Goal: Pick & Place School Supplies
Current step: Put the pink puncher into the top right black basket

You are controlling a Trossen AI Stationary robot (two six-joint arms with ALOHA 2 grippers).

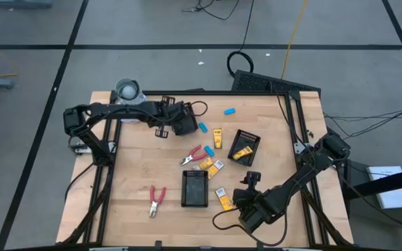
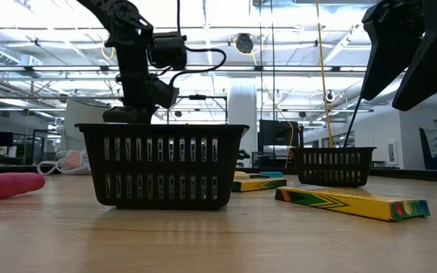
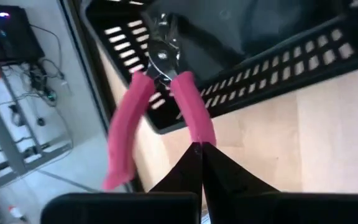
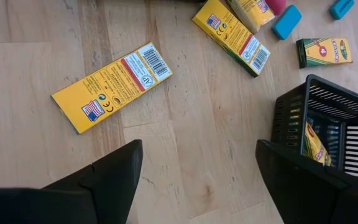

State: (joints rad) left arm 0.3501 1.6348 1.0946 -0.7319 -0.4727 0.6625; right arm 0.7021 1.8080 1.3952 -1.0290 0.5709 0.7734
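My left gripper [image 3: 201,148] stands at the table's far side [image 1: 185,124], shut and empty by a red-handled plier tool [image 3: 166,81]. The tool's metal jaws [image 3: 161,37] reach over the rim of a black slotted basket [image 3: 278,56]. My right gripper [image 4: 194,180] hangs open near the front right [image 1: 250,187], above bare wood and touching nothing. A yellow box [image 4: 112,84] lies just beyond it, and a basket [image 4: 328,143] with a yellow box inside stands beside it. Further yellow boxes [image 1: 217,137], blue pieces [image 1: 229,110] and two red pliers [image 1: 156,200] [image 1: 192,155] lie loose on the table. My left gripper has its two closed, empty fingertips at the free end of one red handle of the plier tool. The fingers run roughly in line with that handle. The other handle [image 3: 123,143] is spread away. I cannot tell whether the tool's jaws rest on the basket.
A black basket [image 1: 195,188] stands at the table's middle front and another [image 1: 245,146] to its right. A grey-white round cup [image 1: 127,89] sits at the far left corner. Black frame rails [image 1: 107,174] run along both sides, and cables lie on the floor beyond.
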